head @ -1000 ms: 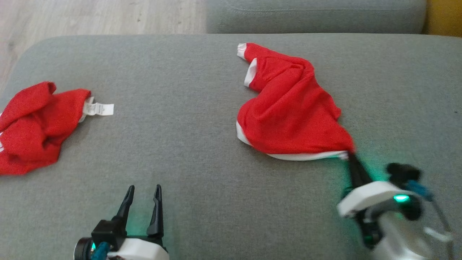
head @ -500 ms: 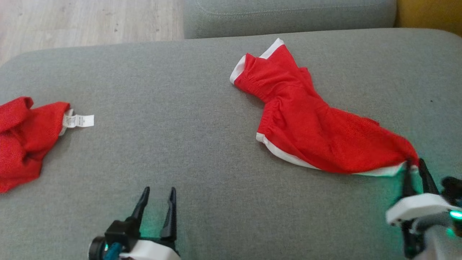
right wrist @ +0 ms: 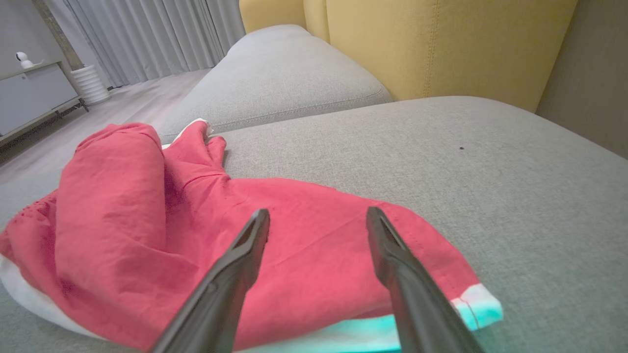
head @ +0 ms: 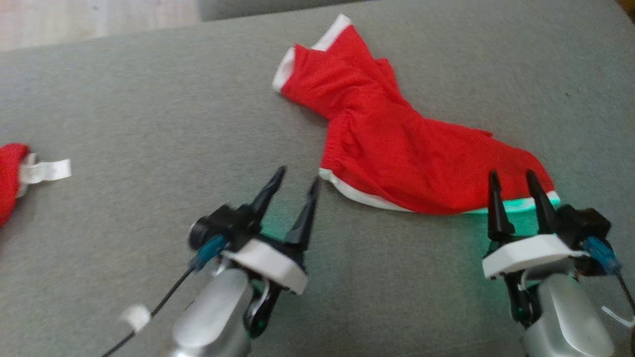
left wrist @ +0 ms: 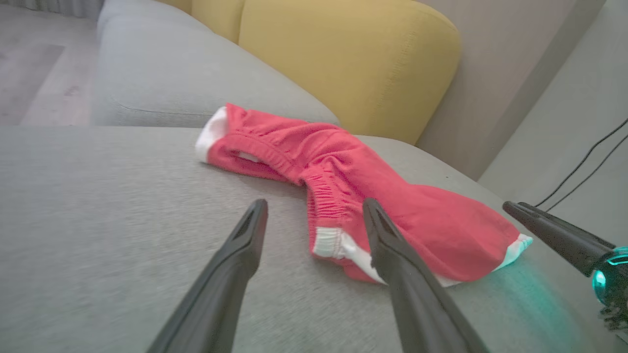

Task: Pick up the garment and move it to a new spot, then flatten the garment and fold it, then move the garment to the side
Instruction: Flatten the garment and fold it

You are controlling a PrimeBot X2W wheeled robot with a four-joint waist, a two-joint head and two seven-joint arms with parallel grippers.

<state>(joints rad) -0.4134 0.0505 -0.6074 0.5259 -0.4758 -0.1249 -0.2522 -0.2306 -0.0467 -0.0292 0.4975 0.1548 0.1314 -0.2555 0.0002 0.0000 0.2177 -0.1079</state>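
Red garment lies rumpled on the grey sofa cushion, unheld. Right gripper is spread wide over its near corner. Left gripper is likewise spread, empty, beside the other end. Judged: flattening stage. Next move calls for grasping both ends and pulling taut.

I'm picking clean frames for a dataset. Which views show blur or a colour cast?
Head view: motion blur throughout, worst at the lower left; a green glow tints the hem of the garment. Left wrist view: the near cushion is smeared, teal glow at right. Right wrist view: sharpest, though the hem corner is tinted teal.
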